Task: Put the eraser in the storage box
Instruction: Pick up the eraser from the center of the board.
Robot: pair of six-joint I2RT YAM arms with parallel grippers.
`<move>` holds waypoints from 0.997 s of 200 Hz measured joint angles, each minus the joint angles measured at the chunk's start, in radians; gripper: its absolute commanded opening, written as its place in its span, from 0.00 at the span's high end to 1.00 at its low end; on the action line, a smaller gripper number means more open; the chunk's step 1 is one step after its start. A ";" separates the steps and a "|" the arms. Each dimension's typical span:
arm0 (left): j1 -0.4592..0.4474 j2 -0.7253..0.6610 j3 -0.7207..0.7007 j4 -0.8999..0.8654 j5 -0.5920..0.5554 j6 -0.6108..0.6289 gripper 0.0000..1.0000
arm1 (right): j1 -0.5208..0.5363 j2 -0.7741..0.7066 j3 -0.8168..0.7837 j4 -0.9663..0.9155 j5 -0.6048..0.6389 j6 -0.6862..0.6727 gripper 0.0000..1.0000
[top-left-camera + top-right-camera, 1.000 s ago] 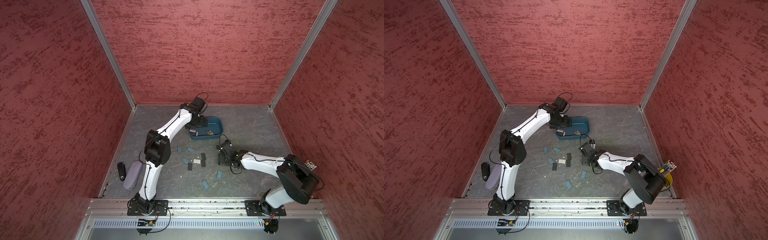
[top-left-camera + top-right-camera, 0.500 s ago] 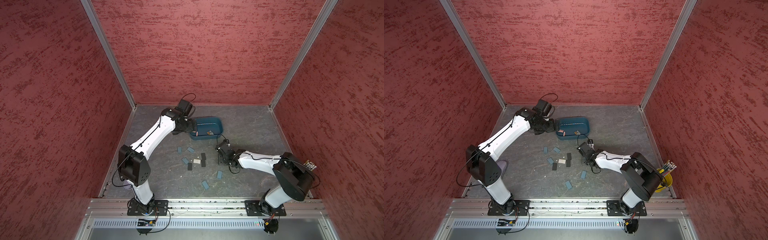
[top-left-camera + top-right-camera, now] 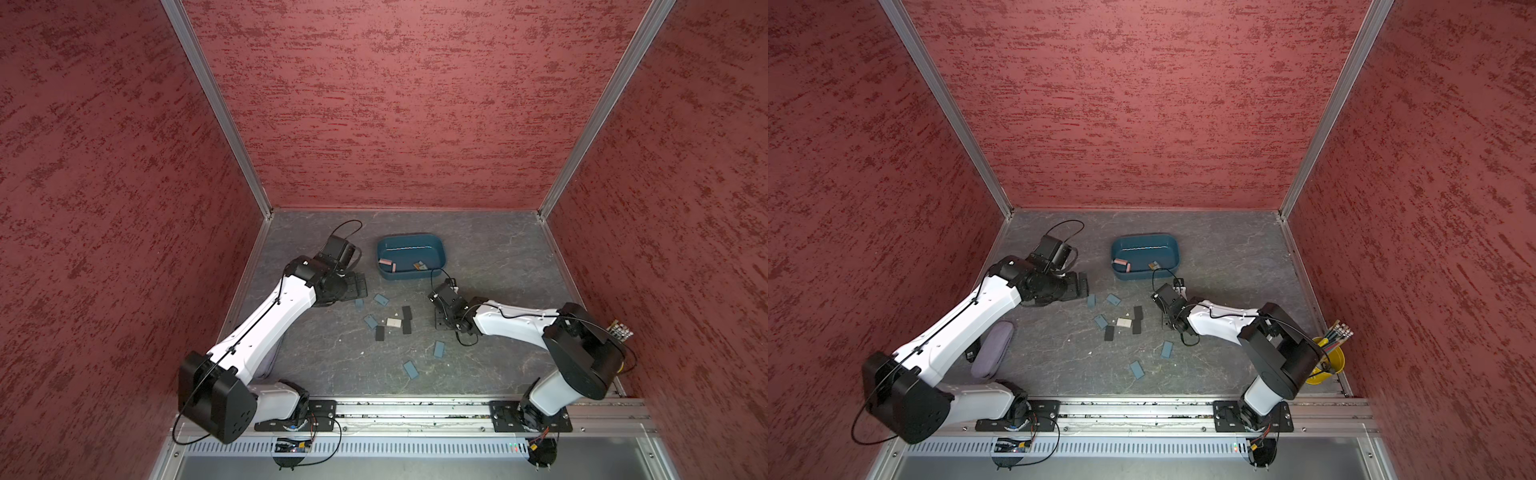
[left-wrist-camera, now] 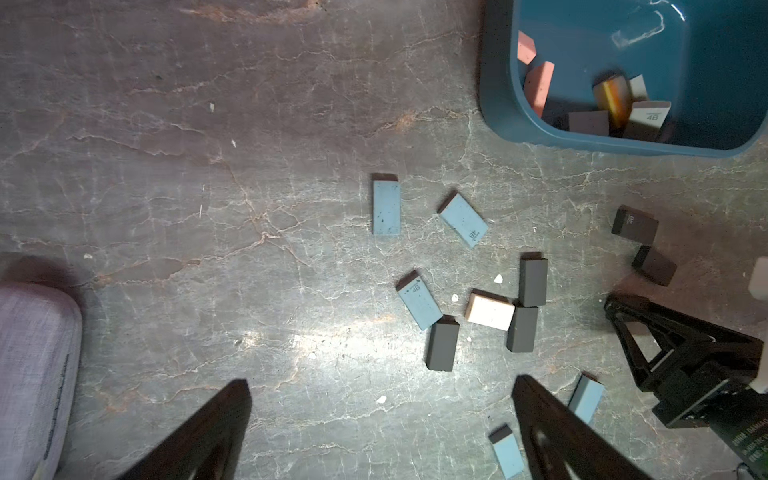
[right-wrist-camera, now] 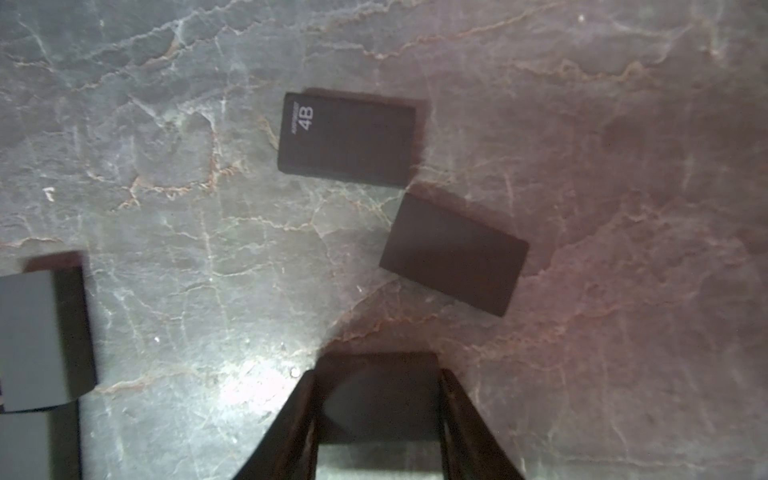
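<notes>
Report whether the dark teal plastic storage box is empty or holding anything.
Not empty: the dark teal plastic storage box holds several erasers, pink ones among them, per the left wrist view.
</notes>
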State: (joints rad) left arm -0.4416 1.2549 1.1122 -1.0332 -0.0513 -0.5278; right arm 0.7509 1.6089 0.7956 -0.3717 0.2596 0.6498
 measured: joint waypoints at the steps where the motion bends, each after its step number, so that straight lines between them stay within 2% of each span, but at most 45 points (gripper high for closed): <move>1: 0.000 -0.003 -0.005 0.002 0.001 -0.002 0.00 | 0.000 0.000 0.000 0.000 0.000 0.000 0.59; 92: -0.027 -0.041 -0.221 0.080 0.036 -0.076 0.00 | 0.002 -0.008 0.000 -0.014 0.004 0.002 0.59; 199: -0.097 -0.029 -0.256 0.137 0.039 -0.131 0.00 | 0.007 -0.052 0.012 -0.084 0.003 0.001 0.59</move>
State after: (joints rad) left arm -0.5385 1.2255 0.8562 -0.8959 -0.0120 -0.6590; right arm 0.7578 1.5570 0.8074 -0.4553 0.2630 0.6510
